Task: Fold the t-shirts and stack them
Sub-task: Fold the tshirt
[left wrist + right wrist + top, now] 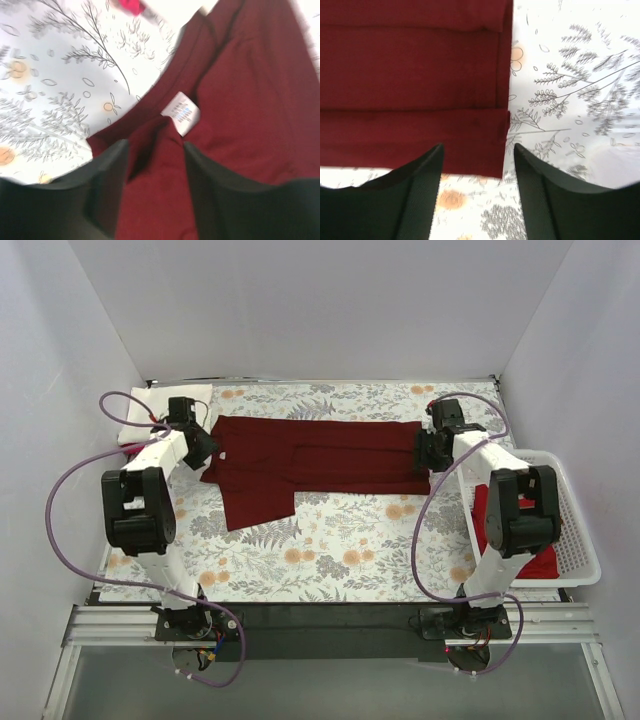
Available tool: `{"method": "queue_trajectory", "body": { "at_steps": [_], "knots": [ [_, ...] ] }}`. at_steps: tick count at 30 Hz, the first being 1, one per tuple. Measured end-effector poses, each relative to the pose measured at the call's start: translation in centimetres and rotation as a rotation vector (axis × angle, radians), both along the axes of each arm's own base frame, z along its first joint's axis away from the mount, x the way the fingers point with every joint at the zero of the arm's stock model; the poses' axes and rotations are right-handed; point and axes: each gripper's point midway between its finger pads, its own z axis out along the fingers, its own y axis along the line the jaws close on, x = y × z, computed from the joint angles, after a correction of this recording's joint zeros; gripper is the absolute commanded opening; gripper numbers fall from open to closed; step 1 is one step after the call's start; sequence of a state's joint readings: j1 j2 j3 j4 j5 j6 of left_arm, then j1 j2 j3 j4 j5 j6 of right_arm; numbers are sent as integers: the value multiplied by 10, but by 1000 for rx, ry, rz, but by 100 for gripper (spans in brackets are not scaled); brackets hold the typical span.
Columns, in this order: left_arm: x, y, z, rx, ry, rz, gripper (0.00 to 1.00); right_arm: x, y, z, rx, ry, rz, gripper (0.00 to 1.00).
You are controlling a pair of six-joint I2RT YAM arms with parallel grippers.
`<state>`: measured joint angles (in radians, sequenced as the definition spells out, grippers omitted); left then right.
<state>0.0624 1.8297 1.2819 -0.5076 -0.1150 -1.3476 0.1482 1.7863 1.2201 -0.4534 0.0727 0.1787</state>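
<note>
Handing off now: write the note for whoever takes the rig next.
Left claw open over the collar of the maroon shirt; right claw open over its hem corner.
Shirt lies on the table, partly folded lengthwise, one sleeve sticking out.
Cream shirt at far left; red shirt in the basket.
Left to do: finish this fold, stack it, fold the rest.

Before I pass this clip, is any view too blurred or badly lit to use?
Top external: sharp and evenly lit, no glare on the maroon t-shirt. Left wrist: smeared only toward the edges, the neck label unreadable. Right wrist: crisp on the hem, with the tablecloth print softening toward the right edge.
</note>
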Motion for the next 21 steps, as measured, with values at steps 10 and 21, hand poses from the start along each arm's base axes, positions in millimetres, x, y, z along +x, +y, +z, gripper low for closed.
{"method": "queue_trajectory", "body": {
  "at_steps": [10,21],
  "knots": [
    [-42,-34,92,83,-186,-87,77,-37,22,111,179,-288,73,83],
    [-147,-107,12,87,82,-319,63,-115,45,80,272,-223,175,86]
  ]
}}
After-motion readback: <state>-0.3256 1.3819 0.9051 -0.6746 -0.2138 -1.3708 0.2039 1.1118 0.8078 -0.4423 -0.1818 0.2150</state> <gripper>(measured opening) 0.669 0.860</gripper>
